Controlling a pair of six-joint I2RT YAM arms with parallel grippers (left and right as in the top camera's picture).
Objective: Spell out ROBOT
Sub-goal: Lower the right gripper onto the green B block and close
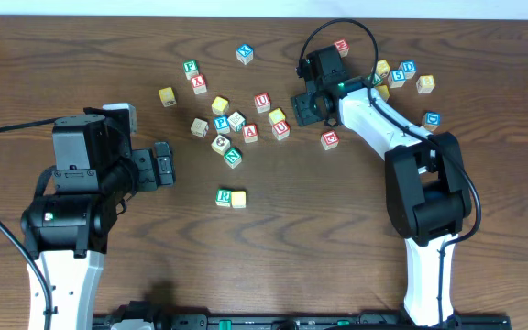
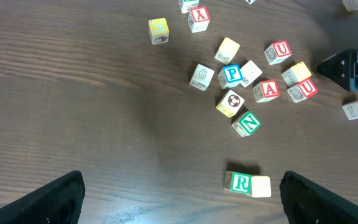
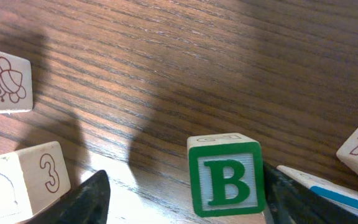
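Overhead: left pincer (image 1: 165,165) is over bare table (image 1: 356,229), well apart from the block cluster (image 1: 236,120). The green R block (image 1: 224,196) touches a yellow block (image 1: 238,198) below the cluster, with open wood all round the pair. The right pincer (image 1: 301,103) is at the cluster's right edge, blocks just beside it.

Left wrist: jaws wide, nothing between them. The R block is low, right of centre, with free room to its left.

Right wrist: jaws apart. The green B block (image 3: 225,177) stands between the fingers, close to the right one; can't tell if they touch. A 3 block (image 3: 30,180) crowds the left finger.
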